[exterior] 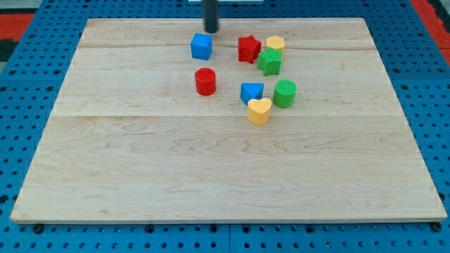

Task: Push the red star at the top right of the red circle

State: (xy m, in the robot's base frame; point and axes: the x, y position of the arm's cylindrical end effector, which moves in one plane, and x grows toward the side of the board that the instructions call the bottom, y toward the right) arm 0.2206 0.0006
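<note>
My tip (211,31) sits near the view's top edge of the wooden surface (140,176); it's a bare rod, no fingers to open or close. Blue cube (201,46) just below-left of the tip. Red star (248,49) to the tip's right, touching green star (269,61), yellow block (275,43) behind. Red circle (205,81) below the tip. Further below-right: blue block (252,92), green cylinder (285,93), yellow heart (259,111).

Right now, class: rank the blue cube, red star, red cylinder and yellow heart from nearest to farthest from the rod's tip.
1. Blue cube, just below my tip.
2. Red star, to the right.
3. Red cylinder, lower down.
4. Yellow heart, lower right.
</note>
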